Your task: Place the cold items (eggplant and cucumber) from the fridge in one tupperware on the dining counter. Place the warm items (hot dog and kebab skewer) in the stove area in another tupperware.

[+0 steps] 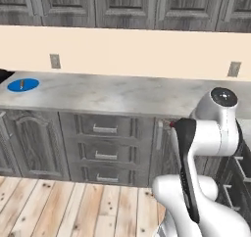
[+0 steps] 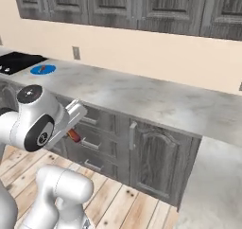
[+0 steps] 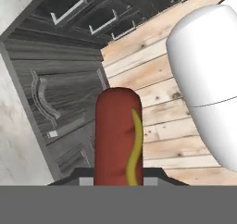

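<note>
The hot dog (image 3: 117, 135) has its near end cut off at the bottom of the hand view. A small thing on the blue plate (image 1: 23, 85) is too tiny to identify.

The hot dog (image 3: 118, 135) is red-brown with a yellow mustard stripe. The surface (image 1: 117, 94) is mottled grey marble, the cabinets (image 1: 98, 148) dark grey woodgrain, the floor (image 1: 73, 206) pale planks, the plate (image 1: 23, 84) blue.

You see a glossy white arm (image 1: 215, 133) of rounded, tube-like segments, with a dark grey circular cap on its joint and a black strip down one link.
</note>
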Available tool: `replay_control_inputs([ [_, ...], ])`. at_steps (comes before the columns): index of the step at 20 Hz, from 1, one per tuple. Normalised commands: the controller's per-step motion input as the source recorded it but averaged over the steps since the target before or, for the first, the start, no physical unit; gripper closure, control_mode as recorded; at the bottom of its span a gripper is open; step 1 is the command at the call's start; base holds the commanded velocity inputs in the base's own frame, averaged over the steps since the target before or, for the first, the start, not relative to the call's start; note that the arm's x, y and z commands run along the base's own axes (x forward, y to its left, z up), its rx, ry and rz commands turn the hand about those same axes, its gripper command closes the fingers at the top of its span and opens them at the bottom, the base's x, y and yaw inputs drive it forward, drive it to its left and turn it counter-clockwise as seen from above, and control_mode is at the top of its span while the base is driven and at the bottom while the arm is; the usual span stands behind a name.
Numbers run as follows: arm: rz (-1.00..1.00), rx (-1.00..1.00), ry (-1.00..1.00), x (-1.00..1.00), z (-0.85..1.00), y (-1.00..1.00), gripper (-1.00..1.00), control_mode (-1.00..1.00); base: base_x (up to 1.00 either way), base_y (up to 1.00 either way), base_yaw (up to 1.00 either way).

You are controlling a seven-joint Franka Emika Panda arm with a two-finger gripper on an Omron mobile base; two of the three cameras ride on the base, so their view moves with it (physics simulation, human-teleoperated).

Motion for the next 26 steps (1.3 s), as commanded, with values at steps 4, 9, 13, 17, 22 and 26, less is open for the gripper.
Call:
replay_control_inputs([
  [4, 0.00, 0.00, 0.00, 0.00, 0.00, 0.00, 1.00, 1.00, -1.00, 0.00, -0.35],
  [9, 0.00, 0.00, 0.00, 0.00, 0.00, 0.00, 1.00, 1.00, -1.00, 0.00, -0.22],
  [13, 0.00, 0.00, 0.00, 0.00, 0.00, 0.00, 1.00, 1.00, -1.00, 0.00, -0.05],
  [17, 0.00, 0.00, 0.00, 0.00, 0.00, 0.00, 1.00, 1.00, -1.00, 0.00, -0.02],
  [22, 0.00, 0.00, 0.00, 0.00, 0.00, 0.00, 1.00, 1.00, -1.00, 0.00, -0.01],
  [26, 0.00, 0.00, 0.00, 0.00, 0.00, 0.00, 1.00, 1.00, -1.00, 0.06, 0.00],
])
